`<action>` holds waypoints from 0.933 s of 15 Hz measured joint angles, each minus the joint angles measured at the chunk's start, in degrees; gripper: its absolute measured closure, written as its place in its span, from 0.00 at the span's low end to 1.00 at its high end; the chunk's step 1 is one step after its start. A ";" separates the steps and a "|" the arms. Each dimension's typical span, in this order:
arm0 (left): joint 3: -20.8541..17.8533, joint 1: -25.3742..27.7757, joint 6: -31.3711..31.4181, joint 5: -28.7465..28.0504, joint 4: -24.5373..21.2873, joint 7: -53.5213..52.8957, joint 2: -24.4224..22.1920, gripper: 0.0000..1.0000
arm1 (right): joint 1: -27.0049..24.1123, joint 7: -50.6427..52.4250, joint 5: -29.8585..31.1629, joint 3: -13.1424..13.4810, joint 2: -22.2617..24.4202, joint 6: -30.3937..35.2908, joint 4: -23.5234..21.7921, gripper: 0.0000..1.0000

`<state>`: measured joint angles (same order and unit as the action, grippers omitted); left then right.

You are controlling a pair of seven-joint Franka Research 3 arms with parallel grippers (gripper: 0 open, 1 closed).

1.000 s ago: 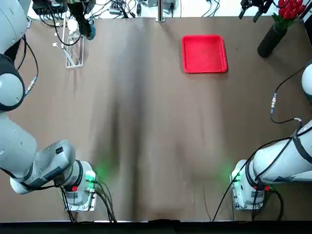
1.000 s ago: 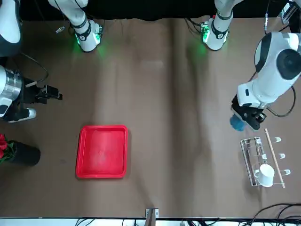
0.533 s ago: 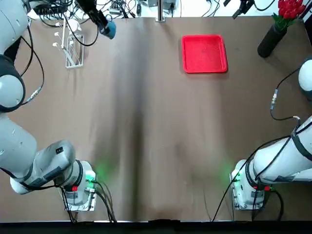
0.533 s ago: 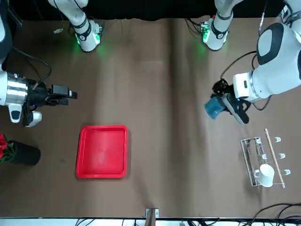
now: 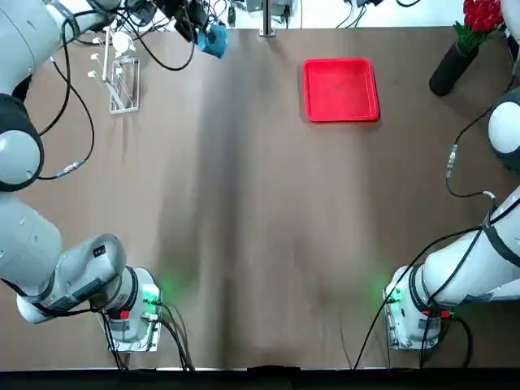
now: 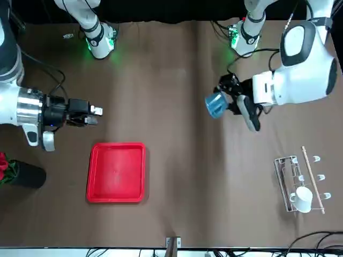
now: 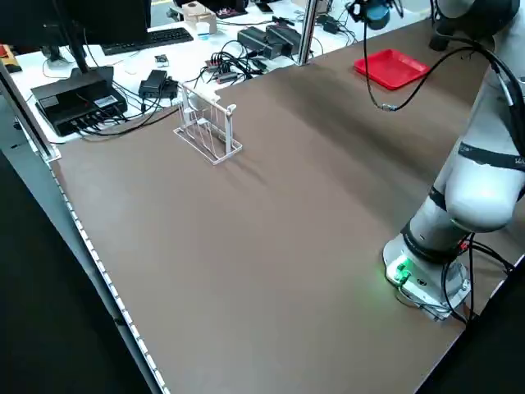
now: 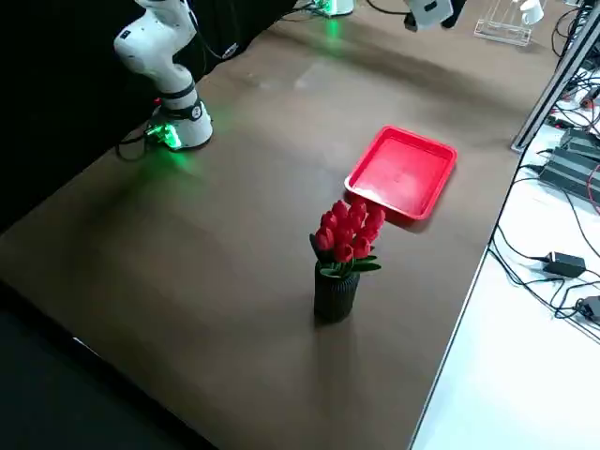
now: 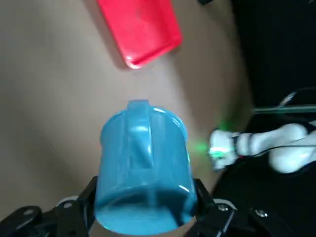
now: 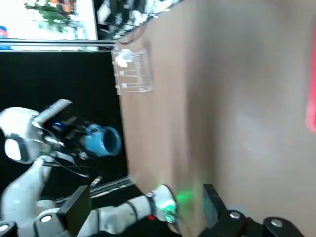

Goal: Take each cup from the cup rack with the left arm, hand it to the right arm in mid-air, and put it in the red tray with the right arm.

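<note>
My left gripper (image 6: 225,101) is shut on the light blue cup (image 6: 214,105), holding it in mid-air over the far middle of the table, well clear of the cup rack (image 6: 297,182). The left wrist view shows the light blue cup (image 9: 143,163) clamped between both fingers. A white cup (image 6: 303,198) still hangs on the rack. My right gripper (image 6: 94,114) is open and empty, raised beside the red tray (image 6: 117,171) and pointing toward the blue cup. From the right wrist view the blue cup (image 10: 101,139) shows far off beyond the spread fingers. The tray holds nothing.
A black vase (image 5: 451,69) with red flowers stands at the far right corner, beyond the tray. Cables and electronics (image 7: 164,82) lie past the table's far edge, with a metal post (image 5: 266,18) at its middle. Both arm bases glow green at the near edge.
My left gripper has carried the blue cup away from the rack toward the table's middle. My right gripper has swung in from the far right toward it, beside the tray.
</note>
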<state>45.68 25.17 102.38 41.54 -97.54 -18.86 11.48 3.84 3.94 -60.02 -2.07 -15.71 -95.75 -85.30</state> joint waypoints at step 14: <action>1.69 -6.41 0.87 17.91 13.29 14.23 21.31 0.24 | 15.74 -3.76 -22.03 -0.32 -5.83 -14.10 0.88 0.45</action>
<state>47.38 18.75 103.24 59.45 -84.25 -4.64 32.79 19.58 0.18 -82.05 -2.39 -21.53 -109.84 -84.42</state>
